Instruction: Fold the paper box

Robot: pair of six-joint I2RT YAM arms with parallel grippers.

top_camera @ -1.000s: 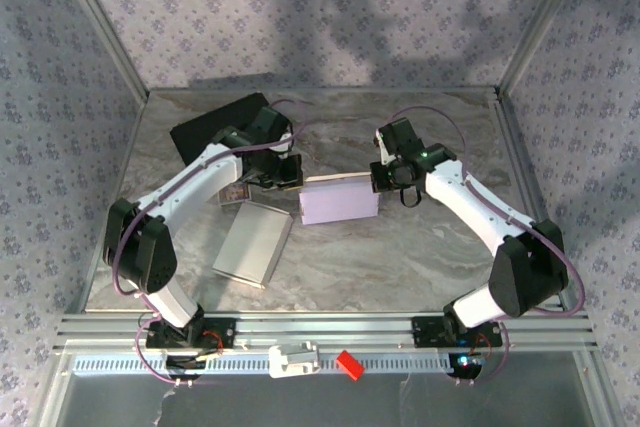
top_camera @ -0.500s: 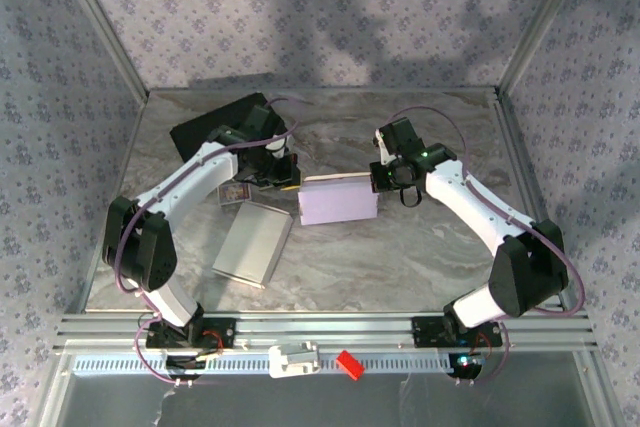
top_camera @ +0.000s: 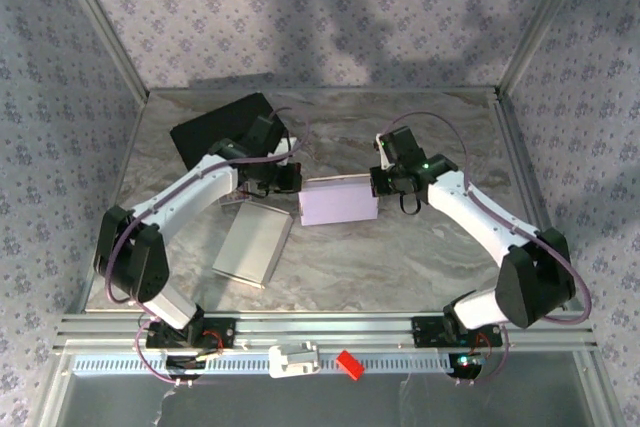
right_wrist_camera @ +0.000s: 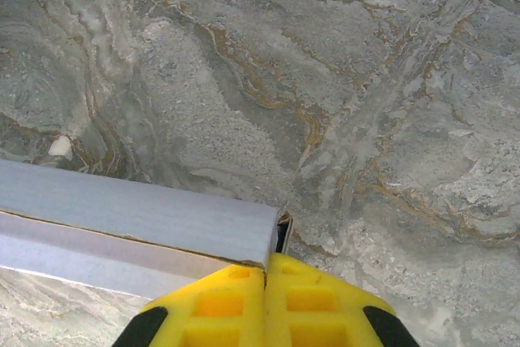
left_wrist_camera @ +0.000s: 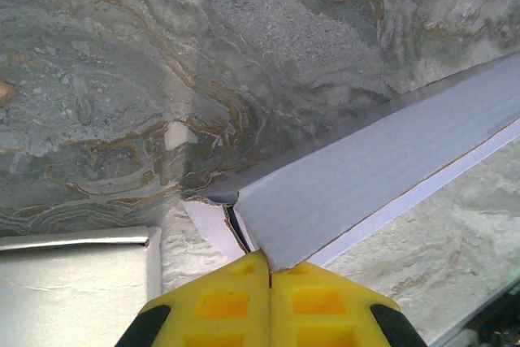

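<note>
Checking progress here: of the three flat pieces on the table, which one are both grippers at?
The lavender box in the middle: left gripper and right gripper are shut at its opposite ends. The grey piece and black piece lie further left.

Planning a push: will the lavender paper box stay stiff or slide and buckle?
Probably light: the paper box shows thin card walls. Likely slides easily on the smooth marble table. Its open corner seam may buckle.

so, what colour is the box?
Pale lavender, brown along the cut edges. The box shows best in the top external view.
</note>
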